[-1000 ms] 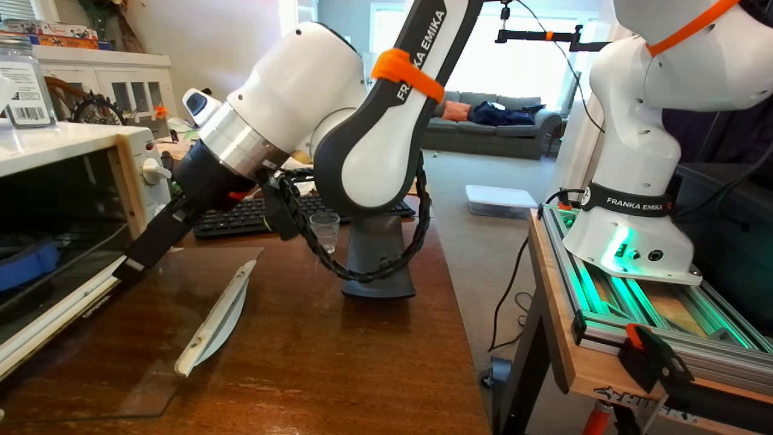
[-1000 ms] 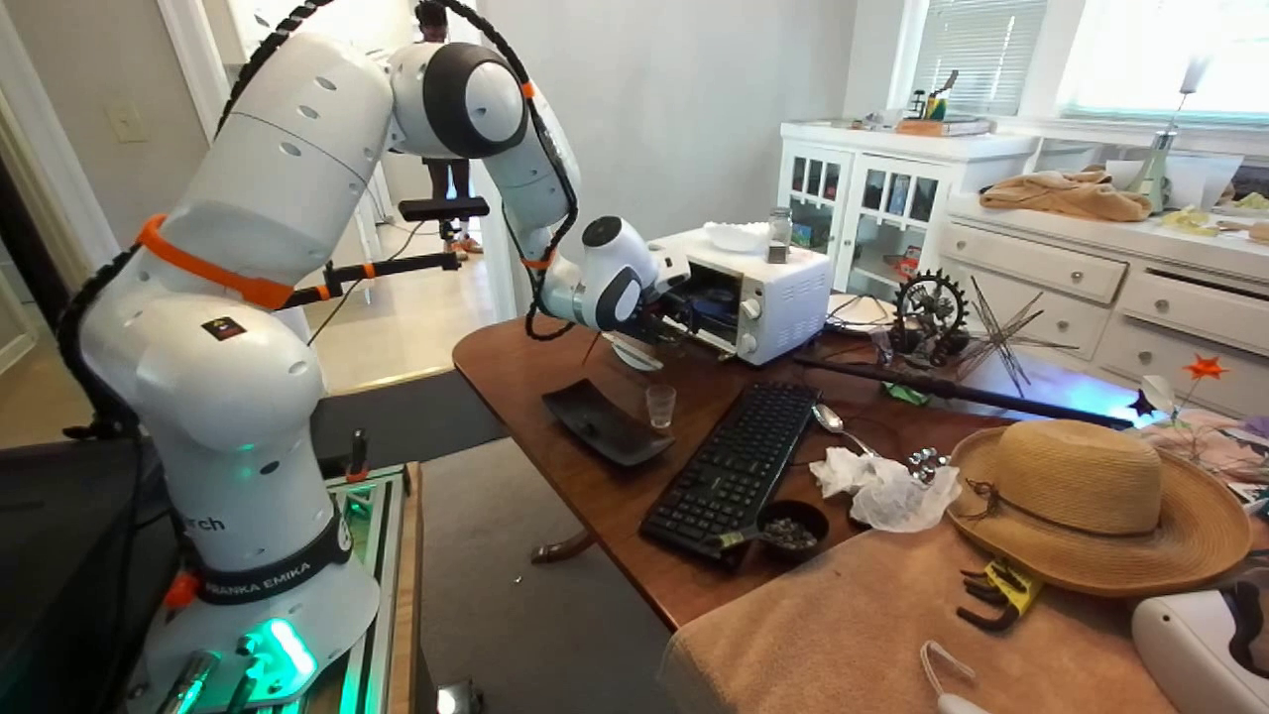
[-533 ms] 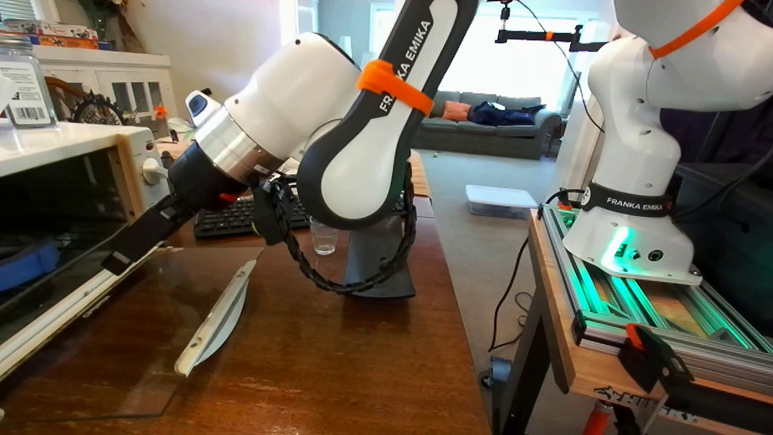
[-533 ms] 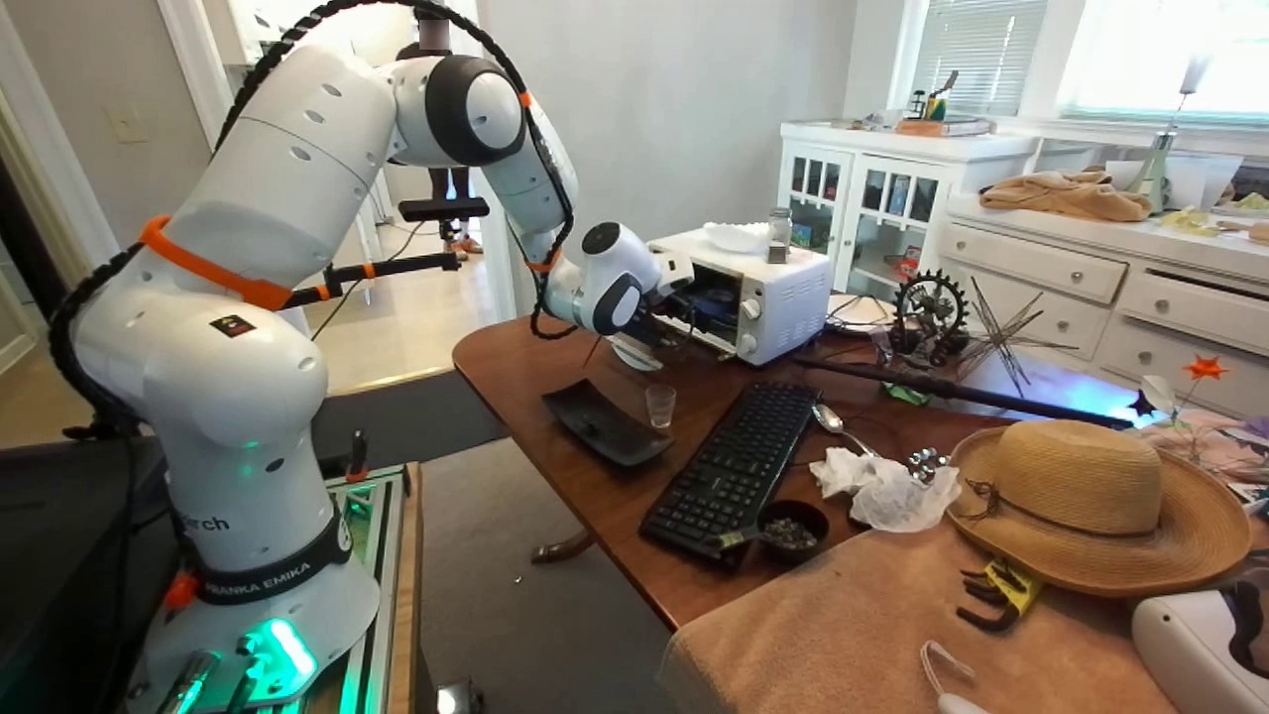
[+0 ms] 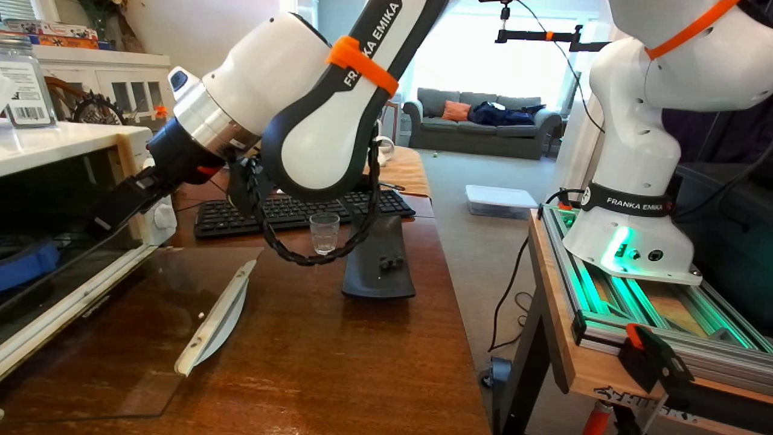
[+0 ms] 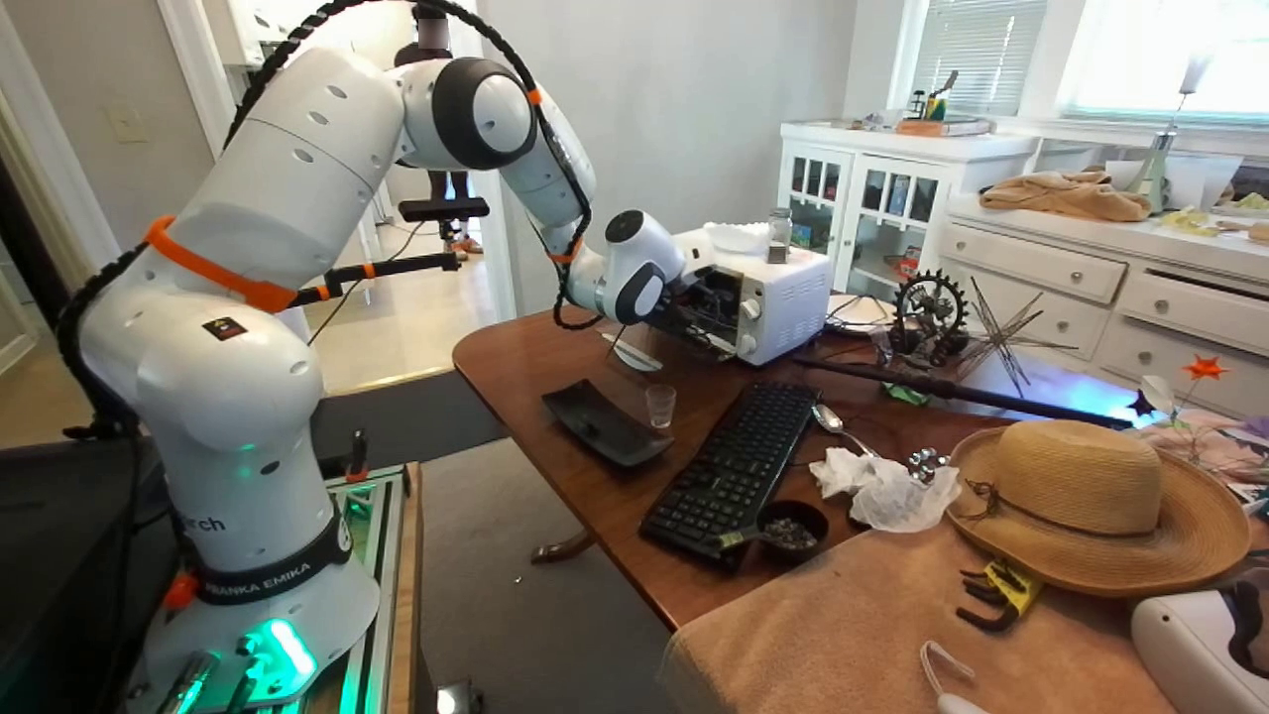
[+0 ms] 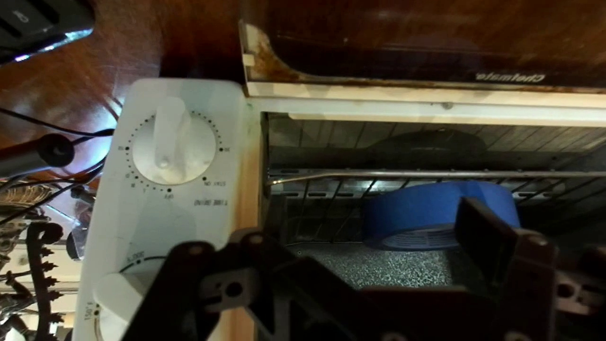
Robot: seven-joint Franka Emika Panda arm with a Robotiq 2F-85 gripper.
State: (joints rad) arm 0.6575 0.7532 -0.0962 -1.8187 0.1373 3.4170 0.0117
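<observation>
The dimly seen gripper (image 6: 700,313) is probably at the open front of the white oven (image 6: 778,297).

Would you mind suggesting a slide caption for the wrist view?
Gripper facing an open toaster oven, one finger partly hiding the blue roll inside.

Blue tape roll (image 7: 416,208): wide, solid blue ring with pale marks on its inner face
Roll's pose: lying flat, seemingly on the wire rack (image 7: 435,174), outer band toward the opening, one end partly covered in the wrist view
Roll's place: inside the toaster oven (image 6: 801,299), behind the rack's front bar
Toaster oven: white, boxy, upright on the worktop (image 5: 338,362), its mouth uncovered
Oven door (image 5: 121,356): glass, lowered, reaching out over the worktop
</observation>
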